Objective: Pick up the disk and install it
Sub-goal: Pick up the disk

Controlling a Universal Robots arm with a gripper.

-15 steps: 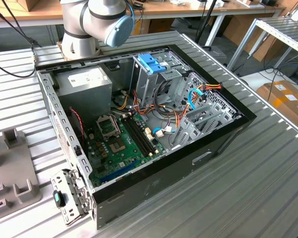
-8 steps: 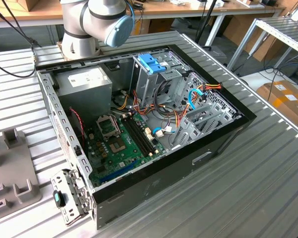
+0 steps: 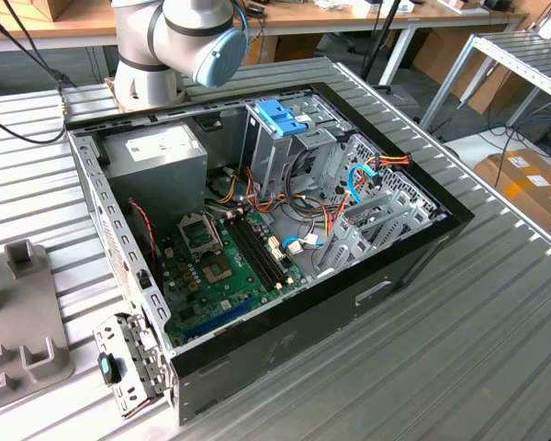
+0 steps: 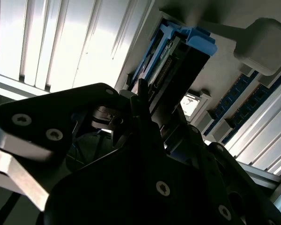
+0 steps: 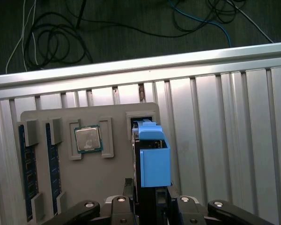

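The disk (image 5: 154, 161) stands on edge in both wrist views, its blue plastic side rail facing the first wrist camera. Its far end is at a slot of the grey holder plate (image 5: 117, 173). My gripper (image 5: 151, 194) straddles the disk, one black finger pressed on each flat side, shut on it. In the second wrist view the disk (image 4: 178, 65) shows its grey body and connector edge, with a fingertip (image 4: 141, 98) lying against it. The open computer case (image 3: 413, 266) lies on the table in the exterior view.
The holder plate also carries a processor chip (image 5: 88, 139) and two blue memory sticks (image 5: 28, 164). Inside the case are a drive cage with a blue latch (image 3: 280, 118), a grey power supply box (image 3: 156, 152), the motherboard (image 3: 220, 266) and loose cables (image 3: 349, 184). The table edge (image 5: 131, 70) runs beyond the plate.
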